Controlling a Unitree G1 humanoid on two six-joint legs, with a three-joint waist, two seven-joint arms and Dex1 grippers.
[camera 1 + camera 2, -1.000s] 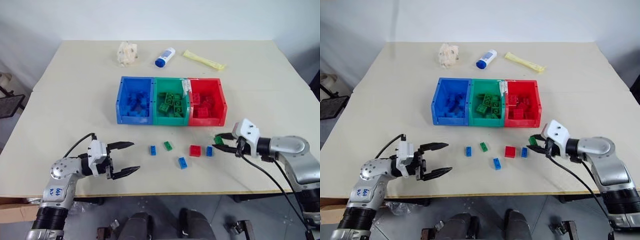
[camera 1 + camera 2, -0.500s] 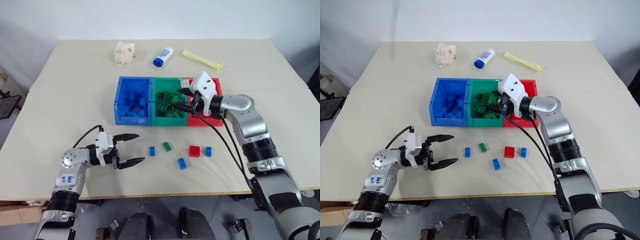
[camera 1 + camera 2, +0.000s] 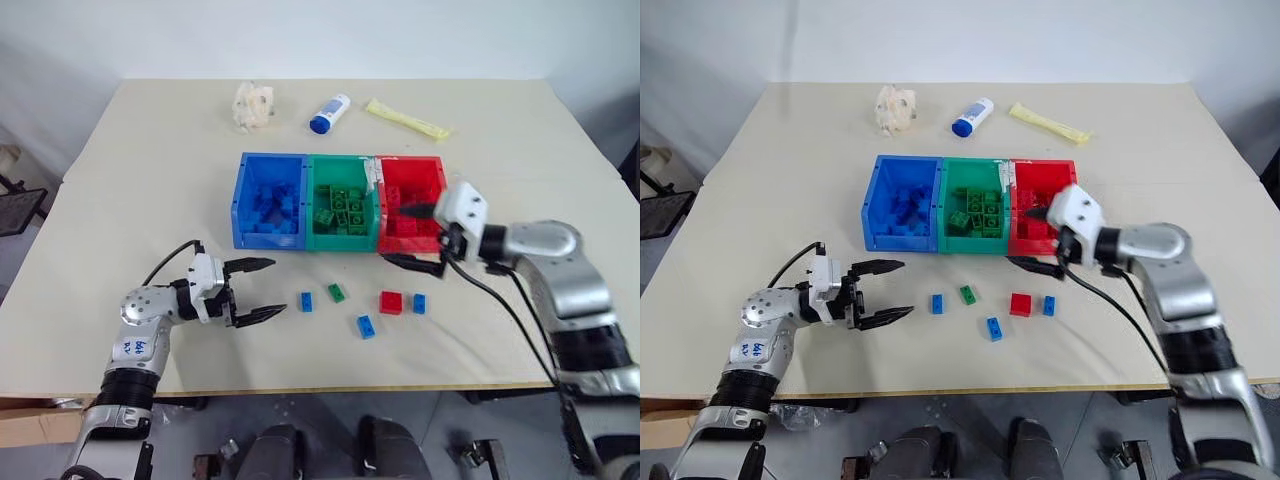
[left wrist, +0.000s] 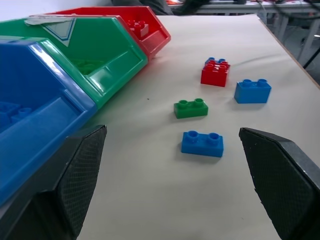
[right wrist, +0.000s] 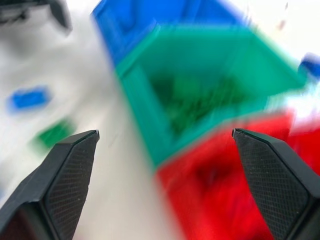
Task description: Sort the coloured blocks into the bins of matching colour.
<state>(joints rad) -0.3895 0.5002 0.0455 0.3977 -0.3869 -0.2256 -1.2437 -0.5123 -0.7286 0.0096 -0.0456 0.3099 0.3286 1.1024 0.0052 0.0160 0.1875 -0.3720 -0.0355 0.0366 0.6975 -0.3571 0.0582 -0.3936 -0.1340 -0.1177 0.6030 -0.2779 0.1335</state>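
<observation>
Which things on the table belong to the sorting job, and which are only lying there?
For the job: blue bin, green bin, red bin, loose blocks.
Lying about: white bottle, yellow packet, crumpled wad.

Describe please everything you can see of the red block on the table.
The red block is a small, squarish brick of glossy plastic with round studs on top, bulkier than the flat blocks around it. It sits upright on the table, studs up, in front of the red bin. A blue block lies close beside it on the right; whether they touch is unclear. Neither gripper touches it.
</observation>
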